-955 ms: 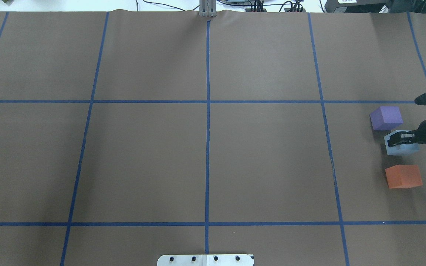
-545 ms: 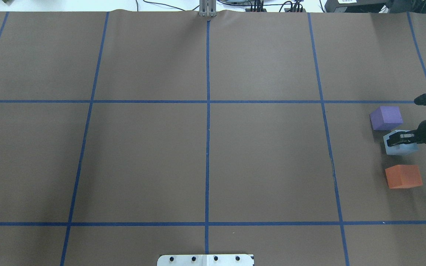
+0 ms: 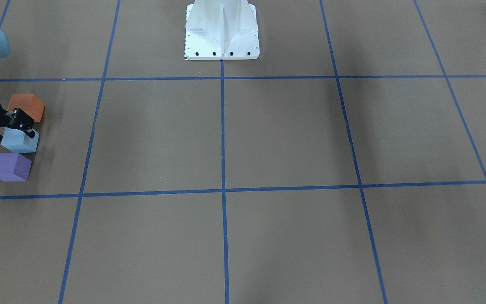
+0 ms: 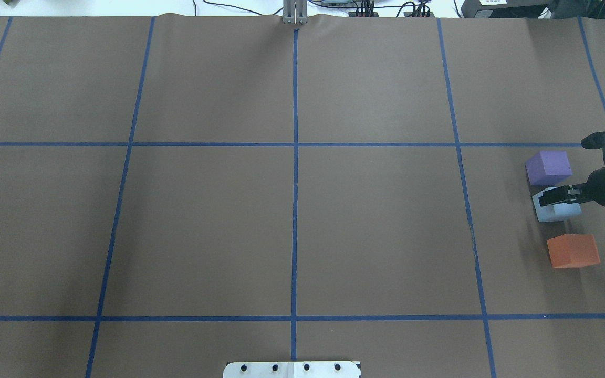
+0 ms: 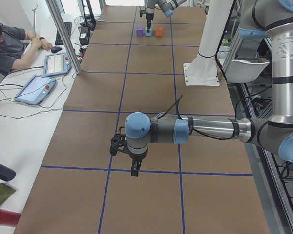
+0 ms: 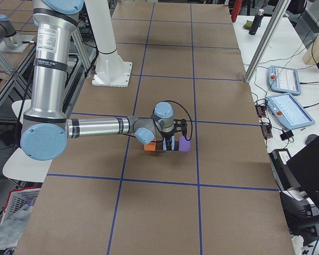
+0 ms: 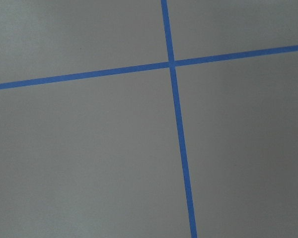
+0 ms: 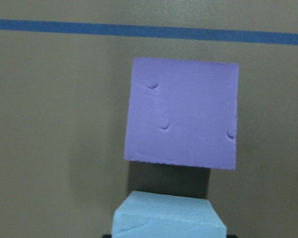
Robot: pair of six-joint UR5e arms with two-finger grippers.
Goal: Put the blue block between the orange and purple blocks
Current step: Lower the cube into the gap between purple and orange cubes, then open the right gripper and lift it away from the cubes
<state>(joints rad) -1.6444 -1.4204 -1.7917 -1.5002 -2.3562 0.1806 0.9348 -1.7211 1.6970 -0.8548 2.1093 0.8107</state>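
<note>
Parked well apart over the table (image 4: 202, 226): left gripper (image 5: 132, 165), open and empty. Then purple block (image 4: 548, 167), blue block (image 4: 553, 212) just beside it, between fingers of right gripper (image 4: 550, 198), probably for setting down before orange block (image 4: 573, 251).

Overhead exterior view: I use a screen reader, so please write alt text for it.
Near the right edge, the right gripper has its fingers at the sides of the blue block, probably for setting it down between the purple block, farther from the robot, and the orange block, nearer. Blue tape lines grid the brown table.
</note>
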